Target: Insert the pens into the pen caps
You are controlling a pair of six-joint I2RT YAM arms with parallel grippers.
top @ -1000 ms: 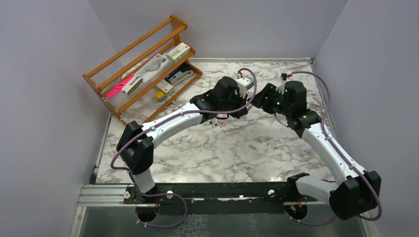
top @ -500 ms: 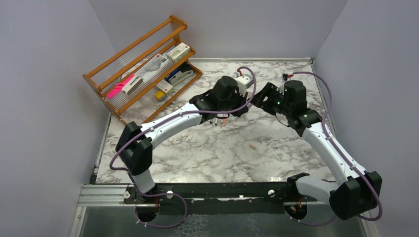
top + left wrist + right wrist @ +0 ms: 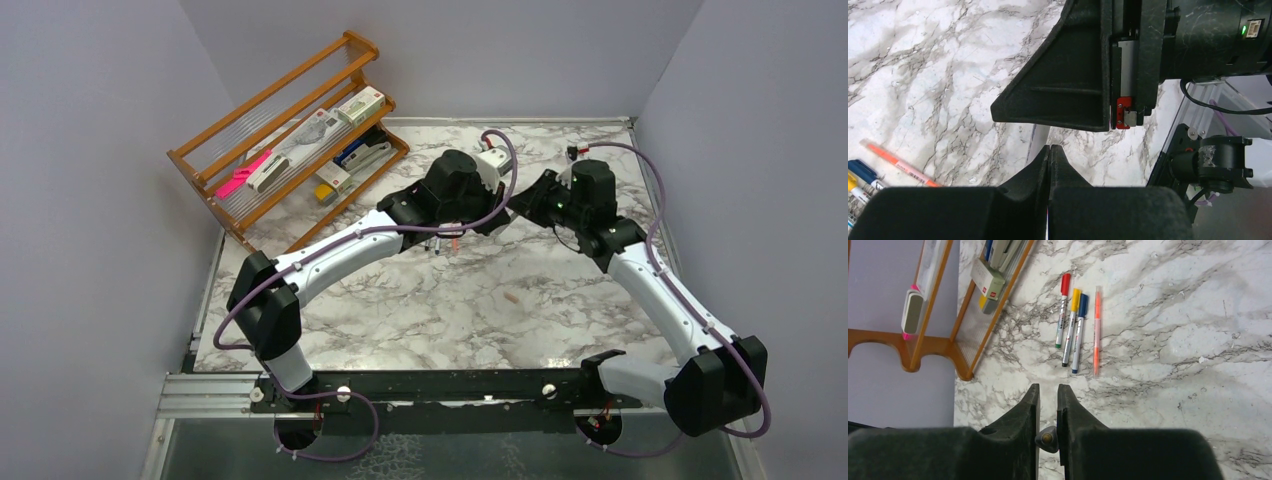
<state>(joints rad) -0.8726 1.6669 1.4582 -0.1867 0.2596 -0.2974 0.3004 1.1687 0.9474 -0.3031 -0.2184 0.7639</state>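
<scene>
The two arms meet over the far middle of the marble worktop (image 3: 420, 310), wrists almost nose to nose. What has just changed is the right tool (image 3: 1048, 387): it stood wider a moment ago and has now pinched in to a narrow slot. In its own wrist view a small grey nub (image 3: 1047, 438) sits between the fingers, touching both. I take it for the end of a pen or a cap seen end-on, but I cannot tell which.

The left tool (image 3: 1049, 148) has its fingers pressed flat together, right under the other tool's black finger. A pale sliver rises from the tips; whether that is a pen barrel I cannot say.

Upper middle of the right wrist view, four pens lie side by side: red-capped pen (image 3: 1062, 310), yellow-capped pen (image 3: 1071, 327), blue-capped pen (image 3: 1079, 332) and an all-orange pen (image 3: 1097, 330). A lone pale pink cap (image 3: 511, 297) lies well apart, nearer the arm bases.

To my eye that fresh pinch means a pen-to-cap pairing is in hand between the tools, with the pink cap not yet fitted.
</scene>
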